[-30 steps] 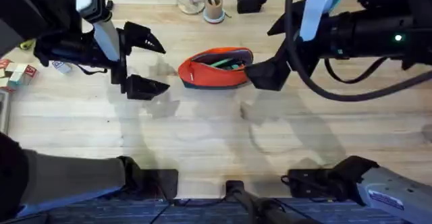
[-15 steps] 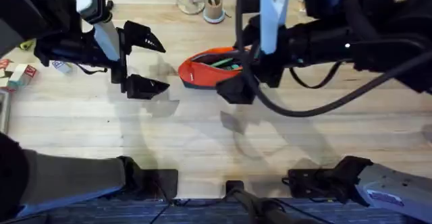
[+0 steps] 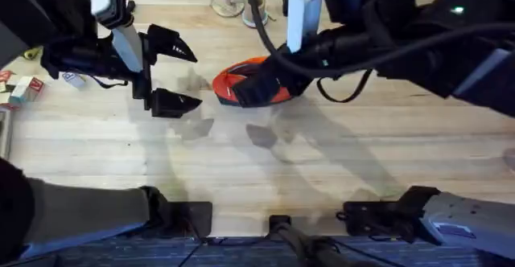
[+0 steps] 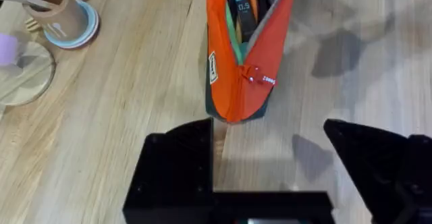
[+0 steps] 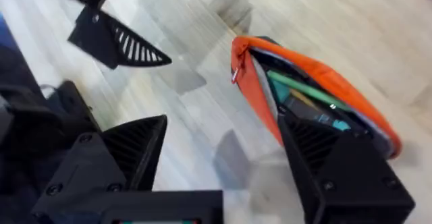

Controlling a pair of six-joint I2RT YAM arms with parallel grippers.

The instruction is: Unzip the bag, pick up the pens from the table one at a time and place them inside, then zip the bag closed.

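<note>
The bag (image 3: 241, 80) lies toward the far edge of the table (image 3: 241, 162), near the middle, its long axis running side to side — mouth unzipped, pens (image 4: 237, 8) inside. The right gripper (image 3: 259, 86) is nearer, right over it, fingers spread and empty. The left gripper (image 3: 173, 78) waits just beside the zipper-pull end — wide open, empty.

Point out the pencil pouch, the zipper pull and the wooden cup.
pencil pouch (image 4: 226, 82): left wrist view, on its orange side panel.
zipper pull (image 4: 255, 77): left wrist view, on the small red tab at the pouch's closed end.
wooden cup (image 4: 57, 11): left wrist view, on its round wall.
</note>
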